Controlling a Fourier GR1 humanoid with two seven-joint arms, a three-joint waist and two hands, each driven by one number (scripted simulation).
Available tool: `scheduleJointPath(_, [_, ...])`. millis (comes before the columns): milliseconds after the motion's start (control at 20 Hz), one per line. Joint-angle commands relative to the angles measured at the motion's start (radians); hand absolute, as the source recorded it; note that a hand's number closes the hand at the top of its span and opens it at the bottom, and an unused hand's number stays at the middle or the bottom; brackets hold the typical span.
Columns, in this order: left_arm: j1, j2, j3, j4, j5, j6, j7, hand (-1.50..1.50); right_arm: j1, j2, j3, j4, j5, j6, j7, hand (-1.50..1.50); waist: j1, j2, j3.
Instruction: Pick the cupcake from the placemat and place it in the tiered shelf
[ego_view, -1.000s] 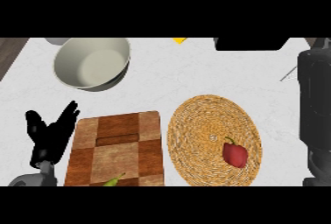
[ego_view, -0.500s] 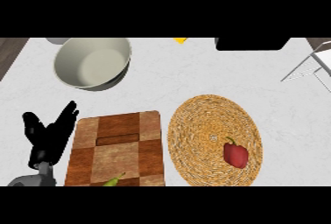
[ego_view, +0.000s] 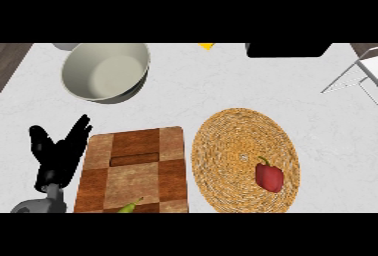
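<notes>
Left hand (ego_view: 59, 150) beside checkered wooden board (ego_view: 133, 170)

Open bench (ego_view: 199, 85) lies at centre; bowl (ego_view: 105, 71) blocks 11 o'clock, wire shelf (ego_view: 354, 75) blocks 2 o'clock.

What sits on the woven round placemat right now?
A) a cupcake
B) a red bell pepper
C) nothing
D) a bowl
B: a red bell pepper lies on the right part of the woven placemat; no cupcake shows there, and the bowl stands apart on the counter.
</notes>
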Motion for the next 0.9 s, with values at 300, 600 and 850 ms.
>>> scheduleJointPath(300, [0.011,-0.027,-0.016,0.047,-0.029,0.003,-0.010,0.00,0.036,-0.122,-0.054,0.132,-0.069,0.080,-0.042,1.50,0.010,0.009,-0.006])
scheduleJointPath(600, [0.053,-0.026,-0.017,0.011,-0.022,-0.022,-0.012,0.00,0.152,-0.176,-0.119,0.200,-0.122,-0.040,-0.128,1.50,0.011,0.009,-0.005])
scheduleJointPath(850, [-0.001,-0.037,0.007,0.079,-0.012,-0.018,-0.015,0.00,0.133,-0.234,-0.087,0.283,-0.130,-0.061,-0.145,1.50,0.011,0.011,-0.006])
